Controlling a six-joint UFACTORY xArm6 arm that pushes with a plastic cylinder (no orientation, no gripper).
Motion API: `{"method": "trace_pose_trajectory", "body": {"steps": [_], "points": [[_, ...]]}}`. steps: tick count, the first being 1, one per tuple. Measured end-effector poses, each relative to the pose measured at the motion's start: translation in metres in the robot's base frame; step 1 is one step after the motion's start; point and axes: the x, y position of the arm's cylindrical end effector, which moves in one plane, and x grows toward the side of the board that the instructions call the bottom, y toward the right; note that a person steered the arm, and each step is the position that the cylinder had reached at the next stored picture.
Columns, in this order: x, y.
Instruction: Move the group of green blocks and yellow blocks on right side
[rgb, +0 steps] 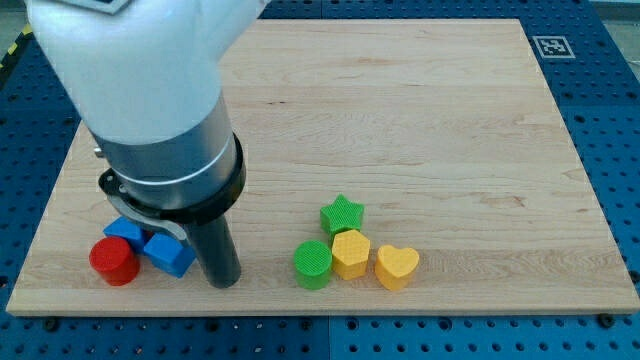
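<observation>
Resting on the wooden board (400, 100), my tip (223, 281) is a bare rod gripping nothing, just right of the blue blocks (168, 254) and red cylinder (113, 261). Further right cluster the green star (342, 214), green cylinder (313, 264), yellow hexagon (351, 252) and yellow heart (396, 266).

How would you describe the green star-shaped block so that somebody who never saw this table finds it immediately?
Start from the wooden board and go to the cluster of four blocks near its bottom edge, right of my tip. The green star-shaped block is the one nearest the view's top, touching the yellow hexagonal block below it. Unlike the green round block, it has points.
</observation>
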Motion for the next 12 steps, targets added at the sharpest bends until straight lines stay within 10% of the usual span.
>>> {"method": "trace_pose_trajectory", "body": {"steps": [12], "points": [[0.001,0.125]]}}
